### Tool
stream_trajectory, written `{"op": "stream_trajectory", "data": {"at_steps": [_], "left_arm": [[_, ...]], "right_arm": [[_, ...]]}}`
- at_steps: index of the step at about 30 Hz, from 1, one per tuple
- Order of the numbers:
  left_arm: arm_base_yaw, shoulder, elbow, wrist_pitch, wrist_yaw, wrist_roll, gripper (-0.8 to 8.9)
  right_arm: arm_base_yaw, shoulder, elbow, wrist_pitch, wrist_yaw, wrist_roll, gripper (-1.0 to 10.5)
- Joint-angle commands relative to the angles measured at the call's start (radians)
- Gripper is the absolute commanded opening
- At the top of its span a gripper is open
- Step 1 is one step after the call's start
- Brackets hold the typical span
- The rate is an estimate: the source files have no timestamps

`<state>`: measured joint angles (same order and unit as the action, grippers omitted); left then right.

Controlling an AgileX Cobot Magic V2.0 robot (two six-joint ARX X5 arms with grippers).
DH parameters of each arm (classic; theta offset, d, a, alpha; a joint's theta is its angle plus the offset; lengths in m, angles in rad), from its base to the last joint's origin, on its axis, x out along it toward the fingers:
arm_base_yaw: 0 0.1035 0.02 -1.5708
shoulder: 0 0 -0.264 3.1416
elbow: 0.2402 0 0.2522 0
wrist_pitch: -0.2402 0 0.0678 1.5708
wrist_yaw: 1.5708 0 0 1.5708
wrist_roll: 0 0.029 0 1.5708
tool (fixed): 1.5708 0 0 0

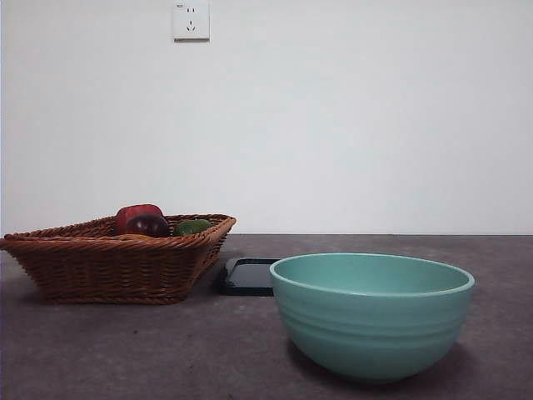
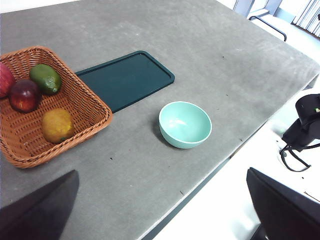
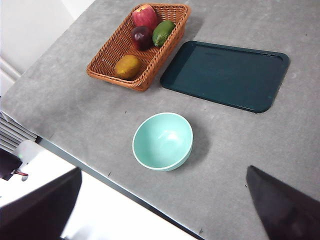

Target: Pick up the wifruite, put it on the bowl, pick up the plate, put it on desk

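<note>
The wifruite (image 2: 57, 125) (image 3: 127, 66), a small brownish-orange fruit, lies in a wicker basket (image 1: 108, 271) (image 2: 85, 97) (image 3: 107, 60) beside other fruit. The mint-teal bowl (image 1: 371, 321) (image 2: 185, 125) (image 3: 162, 141) stands empty on the desk (image 1: 125, 354) (image 2: 210, 50) (image 3: 85, 107), near its front edge. The plate (image 1: 250, 277) (image 2: 125, 79) (image 3: 225, 75), a flat dark green rectangular tray, lies next to the basket. My left gripper (image 2: 161, 172) and right gripper (image 3: 164, 169) both hang high above the desk, open and holding nothing. Neither shows in the front view.
The basket also holds a red apple (image 3: 145, 16), a dark purple fruit (image 2: 24, 95) (image 3: 142, 36) and a green fruit (image 2: 46, 78) (image 3: 163, 32). The desk's front edge (image 3: 100, 172) runs close to the bowl. A white wall with a socket (image 1: 191, 21) stands behind.
</note>
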<state>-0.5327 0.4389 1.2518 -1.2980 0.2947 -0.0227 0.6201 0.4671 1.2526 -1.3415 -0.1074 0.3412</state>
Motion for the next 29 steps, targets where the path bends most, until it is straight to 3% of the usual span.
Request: {"op": "stream_trajectory", "data": {"at_steps": [1,2,3,4,21,27,29], "left_arm": [[-0.005,0.000,0.011,0.011,0.006,0.011,2.14],[-0.005,0.000,0.011,0.011,0.006,0.011,1.04],[-0.005,0.000,0.011,0.011,0.006,0.011,0.25],[-0.005,0.000,0.011,0.011,0.006,0.010,0.06],[0.006,0.000,-0.008,0.013,0.001,0.008,0.10],[0.209,-0.040,-0.219,0.128,0.044,0.017,0.09],[0.283,-0.077,-0.335,0.266,0.002,0.083,0.09]], "right_arm": [[0.006,0.001,0.017,-0.066,0.004,-0.016,1.3],[0.006,0.001,0.017,-0.066,0.004,-0.016,0.2],[0.006,0.001,0.017,-0.065,0.005,-0.016,0.0],[0.006,0.001,0.017,-0.066,0.004,-0.016,0.1],[0.006,0.001,0.017,-0.065,0.004,-0.016,0.1],[0.006,0.001,0.017,-0.065,0.004,-0.016,0.1],[0.006,0.001,0.017,-0.065,0.004,-0.016,0.1]]}}
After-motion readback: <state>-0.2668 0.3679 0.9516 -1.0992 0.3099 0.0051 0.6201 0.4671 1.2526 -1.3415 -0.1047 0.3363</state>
